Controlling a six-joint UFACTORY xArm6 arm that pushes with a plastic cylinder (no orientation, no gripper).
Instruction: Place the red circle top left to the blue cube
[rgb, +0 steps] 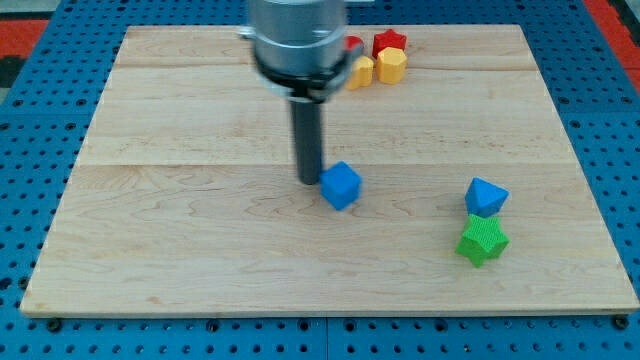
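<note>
The blue cube (341, 185) sits near the middle of the wooden board (180, 220). My tip (309, 180) rests on the board just left of the cube, touching or nearly touching its left side. The red circle (352, 45) is at the view's top, mostly hidden behind the arm's grey body (298, 40); only a red sliver shows.
A red star block (389, 42) and two yellow blocks (362, 72) (391, 66) cluster at the top next to the red circle. A second blue block (486, 196) sits at the right with a green star block (483, 241) just below it.
</note>
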